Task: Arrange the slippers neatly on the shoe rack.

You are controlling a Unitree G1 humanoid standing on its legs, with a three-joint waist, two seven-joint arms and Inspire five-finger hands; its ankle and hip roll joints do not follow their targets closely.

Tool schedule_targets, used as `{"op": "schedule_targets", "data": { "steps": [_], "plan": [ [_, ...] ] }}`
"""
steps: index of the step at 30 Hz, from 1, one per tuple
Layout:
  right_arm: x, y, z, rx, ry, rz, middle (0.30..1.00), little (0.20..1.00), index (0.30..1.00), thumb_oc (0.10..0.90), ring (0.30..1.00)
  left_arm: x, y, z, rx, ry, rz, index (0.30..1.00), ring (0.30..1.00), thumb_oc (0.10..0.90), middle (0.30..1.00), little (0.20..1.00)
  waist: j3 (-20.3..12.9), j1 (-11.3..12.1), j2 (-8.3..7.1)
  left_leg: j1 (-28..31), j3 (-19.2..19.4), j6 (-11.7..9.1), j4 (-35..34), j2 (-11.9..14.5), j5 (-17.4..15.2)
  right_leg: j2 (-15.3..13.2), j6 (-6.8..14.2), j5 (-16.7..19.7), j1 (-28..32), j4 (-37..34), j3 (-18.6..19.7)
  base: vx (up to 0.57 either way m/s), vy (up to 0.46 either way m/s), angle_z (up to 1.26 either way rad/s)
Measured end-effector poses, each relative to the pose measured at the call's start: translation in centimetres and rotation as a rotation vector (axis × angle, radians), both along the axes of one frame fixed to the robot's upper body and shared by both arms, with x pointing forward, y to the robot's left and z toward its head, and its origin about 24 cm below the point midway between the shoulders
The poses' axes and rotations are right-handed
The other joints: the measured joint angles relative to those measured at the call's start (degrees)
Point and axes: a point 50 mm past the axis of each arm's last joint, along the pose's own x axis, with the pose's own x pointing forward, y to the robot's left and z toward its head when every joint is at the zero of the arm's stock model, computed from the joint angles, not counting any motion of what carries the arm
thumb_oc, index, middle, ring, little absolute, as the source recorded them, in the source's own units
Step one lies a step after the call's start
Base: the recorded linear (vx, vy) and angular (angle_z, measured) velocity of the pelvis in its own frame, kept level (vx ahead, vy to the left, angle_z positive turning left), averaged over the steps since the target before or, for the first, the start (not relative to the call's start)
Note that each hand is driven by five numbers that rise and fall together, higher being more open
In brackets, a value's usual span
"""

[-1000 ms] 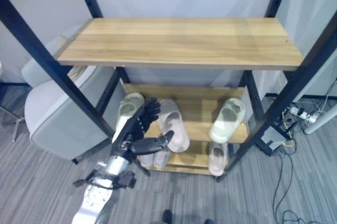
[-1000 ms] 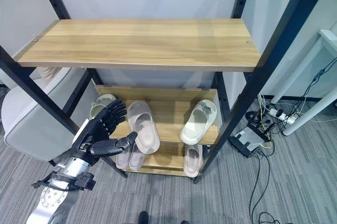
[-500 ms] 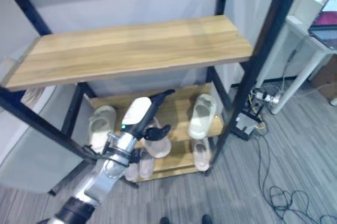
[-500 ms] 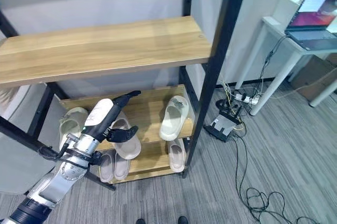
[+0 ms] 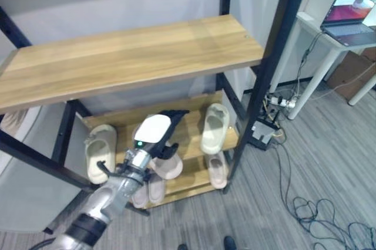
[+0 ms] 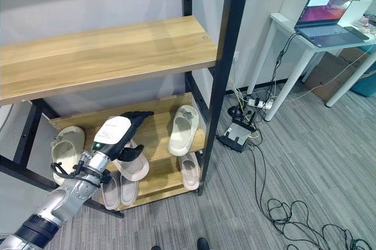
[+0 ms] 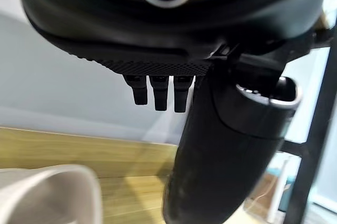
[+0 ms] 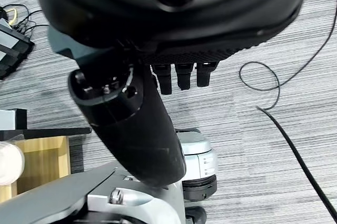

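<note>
The shoe rack has a bare wooden top shelf (image 5: 129, 56) and a middle shelf (image 5: 191, 122) with three slippers. A cream slipper (image 5: 100, 153) lies at its left, a pinkish slipper (image 5: 169, 166) in the middle and a pale green slipper (image 5: 214, 128) at the right. More slippers (image 5: 217, 171) sit on the bottom shelf. My left hand (image 5: 155, 132) reaches in over the middle shelf, open with straight fingers (image 7: 158, 90), just above the pinkish slipper. In the left wrist view a pale slipper edge (image 7: 47, 192) lies below the hand. My right hand (image 8: 131, 124) hangs open over the carpet.
Black rack posts (image 5: 267, 68) frame the shelves. A white desk (image 5: 329, 33) with an open laptop (image 5: 349, 12) stands at the right. A power strip (image 5: 282, 102), a black box (image 5: 264, 132) and cables (image 5: 317, 209) lie on the grey carpet. A grey seat (image 5: 17, 197) sits left of the rack.
The camera has swung to the right. My left hand has gone from in front of the rack, fingers spread, to reaching in over the pinkish slipper with its back up.
</note>
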Motion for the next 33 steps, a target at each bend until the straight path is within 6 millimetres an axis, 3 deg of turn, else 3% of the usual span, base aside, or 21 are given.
{"op": "schedule_targets", "data": {
  "steps": [9,15,19,23,24,30,33],
  "plan": [
    [-0.1,0.4,-0.1,0.010,0.006,-0.002,0.900,0.900,0.900,0.800,0.900,0.4,2.9,0.5,0.018,-0.065,0.165,0.900,0.900,0.800,0.900,0.900,-0.6,0.1,-1.23,-0.8,0.0,0.1,0.0,-0.1,0.0,-0.2,0.1,0.1,-0.8,0.0,-0.1,0.00,0.010,0.00],
    [0.5,0.4,-0.1,0.009,-0.012,0.015,0.900,0.900,0.900,0.800,0.900,1.0,3.6,-0.2,0.037,-0.047,0.211,0.900,0.900,0.800,0.900,0.900,-0.5,0.0,-1.89,-3.1,0.0,0.4,0.0,-0.5,0.4,-0.4,0.4,0.8,-3.1,0.3,0.0,-0.05,0.023,-0.01],
    [1.0,0.5,0.0,0.009,-0.028,0.024,0.900,0.900,0.900,0.800,0.900,1.7,4.3,-1.6,0.083,0.017,0.252,0.900,0.900,0.800,0.900,0.900,-0.2,-0.1,-3.30,-5.2,0.8,0.7,0.2,-0.7,1.1,-0.6,0.7,1.6,-5.4,0.4,0.8,-0.03,0.017,-0.09],
    [1.1,0.5,0.0,0.001,-0.032,0.027,0.900,0.900,0.900,0.800,0.900,2.5,3.9,-0.7,0.086,-0.018,0.242,0.900,0.900,0.800,0.900,0.900,0.6,0.3,-4.41,-6.7,0.9,0.0,0.0,-0.8,0.7,-0.8,1.2,1.4,-7.2,0.0,1.0,0.01,0.032,-0.02],
    [1.5,0.5,0.0,-0.002,-0.041,0.028,0.900,0.900,0.900,0.800,0.900,2.7,3.8,-0.4,0.087,-0.031,0.248,0.300,0.300,0.400,0.300,0.300,1.4,0.3,-4.45,-6.7,0.9,-0.1,0.0,-0.7,0.8,-0.8,1.2,1.4,-7.3,0.0,1.0,-0.01,0.021,-0.03],
    [2.5,0.5,0.2,-0.004,-0.073,0.035,0.900,0.900,0.900,0.800,0.900,4.3,4.1,1.8,0.095,-0.120,0.293,0.300,0.300,0.400,0.300,0.300,3.4,0.3,-3.71,-7.6,0.9,0.4,0.1,-0.9,1.0,-0.8,0.9,2.3,-8.1,0.2,1.3,0.01,0.011,-0.03],
    [3.3,0.5,0.3,-0.005,-0.091,0.039,0.900,0.900,0.900,0.800,0.900,5.1,5.2,3.4,0.079,-0.165,0.374,0.300,0.300,0.400,0.300,0.300,3.7,-0.2,-3.88,-7.3,1.6,0.7,0.2,-0.7,1.1,-0.5,0.9,2.3,-8.1,0.4,1.5,0.03,0.013,-0.11]
  ]
}}
